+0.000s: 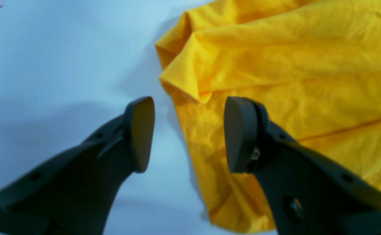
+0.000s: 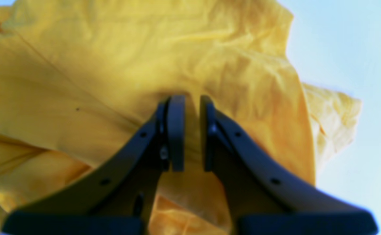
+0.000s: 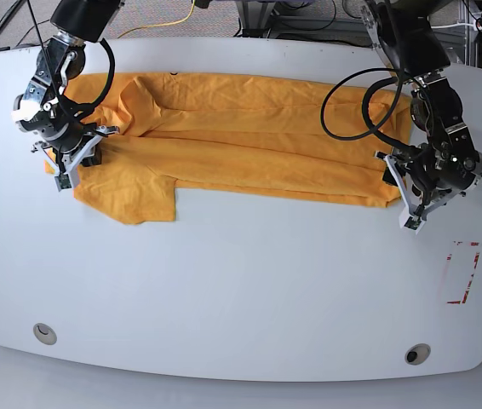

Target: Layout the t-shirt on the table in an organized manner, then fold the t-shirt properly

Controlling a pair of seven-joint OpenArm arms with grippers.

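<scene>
meanwhile right fingers (image 2: 190, 132) hover over t-shirt (image 2: 112, 65) — empty.

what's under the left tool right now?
Under the open left tool: the t-shirt edge with a folded-over corner, plus bare white table beside it. Nothing is between its pads. Whatever lies beneath the cloth layers is covered.

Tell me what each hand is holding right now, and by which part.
The right hand is nearly shut above the t-shirt, holding nothing. The left hand is open over the shirt's other edge, holding nothing.
</scene>
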